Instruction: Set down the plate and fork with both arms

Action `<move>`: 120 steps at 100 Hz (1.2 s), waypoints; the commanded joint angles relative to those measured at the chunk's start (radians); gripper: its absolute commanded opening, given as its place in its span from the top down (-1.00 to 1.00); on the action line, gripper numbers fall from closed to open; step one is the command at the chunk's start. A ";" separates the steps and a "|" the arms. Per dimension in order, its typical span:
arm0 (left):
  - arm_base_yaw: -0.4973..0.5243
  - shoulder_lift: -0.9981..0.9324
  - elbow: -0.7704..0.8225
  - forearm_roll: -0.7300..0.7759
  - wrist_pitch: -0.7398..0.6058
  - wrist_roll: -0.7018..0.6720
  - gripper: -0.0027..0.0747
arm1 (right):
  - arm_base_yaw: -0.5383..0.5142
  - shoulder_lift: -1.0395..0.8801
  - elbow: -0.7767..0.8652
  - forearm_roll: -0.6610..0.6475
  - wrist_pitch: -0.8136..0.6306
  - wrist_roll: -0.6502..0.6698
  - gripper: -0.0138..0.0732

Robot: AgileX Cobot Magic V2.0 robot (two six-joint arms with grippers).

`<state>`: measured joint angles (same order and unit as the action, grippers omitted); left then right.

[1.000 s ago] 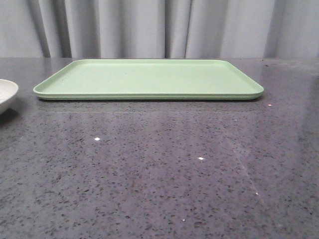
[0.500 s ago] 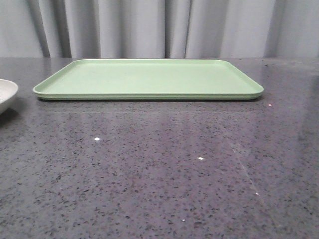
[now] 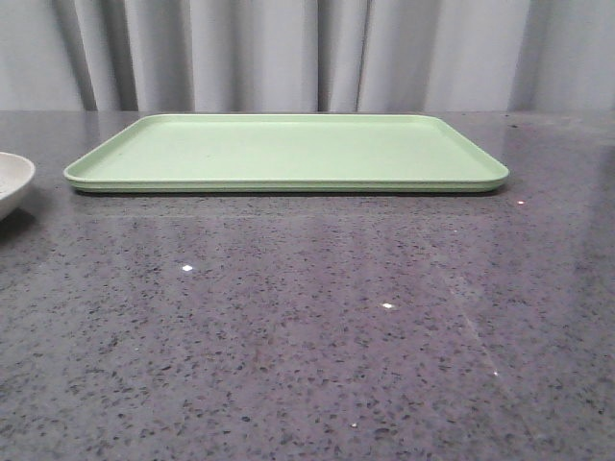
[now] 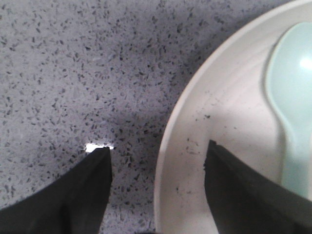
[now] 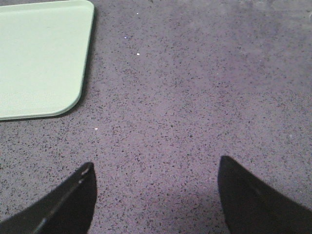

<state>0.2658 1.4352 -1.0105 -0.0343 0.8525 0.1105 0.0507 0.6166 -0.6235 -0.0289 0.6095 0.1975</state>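
Observation:
The cream-white speckled plate pokes in at the left edge of the front view. In the left wrist view the plate fills one side, its rim running between the fingers of my open left gripper, one finger over the dish and one over the table. A pale blue-green spoon lies in the plate. My right gripper is open over bare grey table, holding nothing. The fork is out of view.
A flat light-green tray lies across the back middle of the dark speckled table; its corner shows in the right wrist view. Grey curtains hang behind.

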 commanded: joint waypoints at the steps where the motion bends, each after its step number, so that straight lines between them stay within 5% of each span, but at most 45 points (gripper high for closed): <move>1: 0.001 -0.011 -0.033 -0.010 -0.038 0.001 -0.15 | -0.002 0.007 -0.034 -0.010 -0.066 -0.006 -0.53; 18: 0.001 0.003 -0.033 -0.010 -0.038 0.001 -0.02 | -0.002 0.007 -0.034 -0.010 -0.066 -0.006 -0.53; 54: 0.001 0.003 -0.033 -0.015 0.006 0.046 0.98 | -0.002 0.007 -0.034 -0.010 -0.066 -0.006 -0.53; 89: 0.010 0.003 -0.035 -0.128 0.090 0.166 0.98 | -0.002 0.007 -0.034 -0.010 -0.066 -0.006 -0.53; 120: 0.079 -0.041 -0.038 -0.372 0.150 0.351 0.98 | -0.002 0.007 -0.034 -0.010 -0.065 -0.006 -0.53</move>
<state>0.3339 1.4478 -1.0295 -0.3457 0.9891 0.4147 0.0507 0.6166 -0.6235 -0.0289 0.6095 0.1975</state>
